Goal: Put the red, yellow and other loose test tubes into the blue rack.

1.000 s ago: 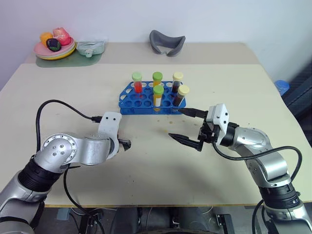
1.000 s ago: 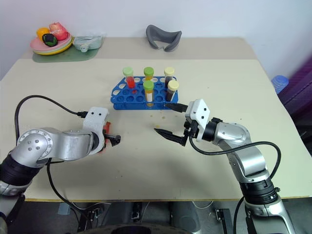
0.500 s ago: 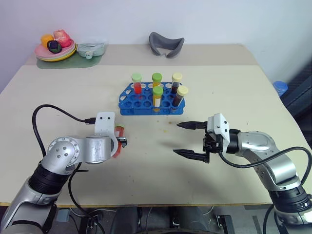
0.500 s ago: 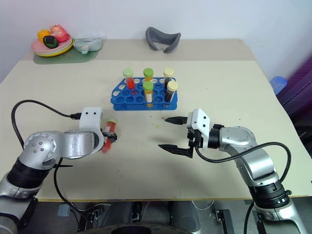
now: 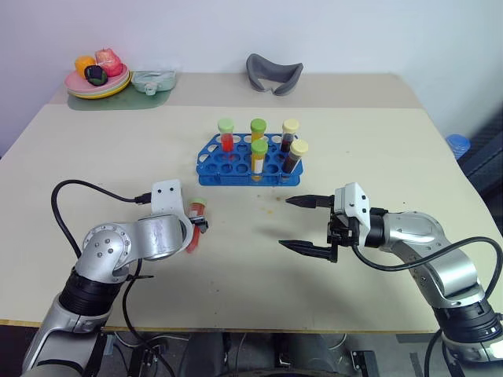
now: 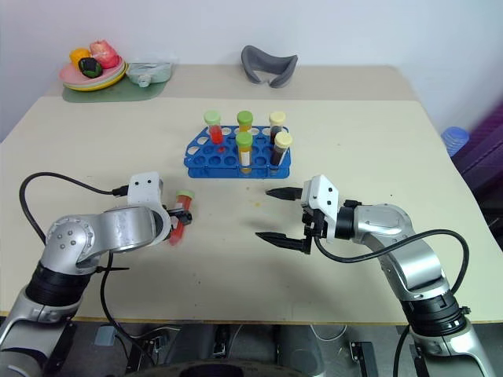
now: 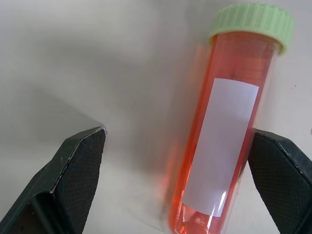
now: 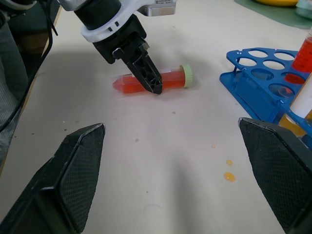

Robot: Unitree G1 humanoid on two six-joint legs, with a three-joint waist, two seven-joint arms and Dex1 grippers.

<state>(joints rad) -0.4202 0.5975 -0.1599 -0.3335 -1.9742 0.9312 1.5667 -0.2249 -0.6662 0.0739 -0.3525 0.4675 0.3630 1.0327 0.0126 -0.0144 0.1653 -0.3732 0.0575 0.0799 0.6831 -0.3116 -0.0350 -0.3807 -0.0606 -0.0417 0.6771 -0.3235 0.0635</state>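
On the beige table (image 5: 377,118), the blue rack (image 5: 236,166) stands at centre, toward twelve o'clock from both arms, with five capped tubes upright in it: one red with a light-green cap (image 5: 226,133), two yellow-orange with green caps (image 5: 257,130) (image 5: 257,156), and two dark brown with pale-yellow caps (image 5: 290,133) (image 5: 295,156). One loose red tube (image 8: 152,81) lies flat on the table at roughly seven o'clock from the rack, light-green cap toward the rack. The left claw (image 6: 178,222) is directly over this tube, fingers spread wide; the left wrist view shows the tube (image 7: 223,146) lying between the two pads, close beside one pad (image 7: 285,175) and well apart from the other, not gripped. The right wrist view shows one black fingertip (image 8: 151,83) of that claw crossing in front of the tube's middle. The right claw (image 5: 302,225) sits at about five o'clock from the rack, pointing toward the left arm, fingers fully spread and empty, above bare table. At the far edge, around eleven o'clock, a stack of plates (image 5: 98,82) carries toy fruit; a grey curved object (image 5: 273,72) lies at twelve o'clock.
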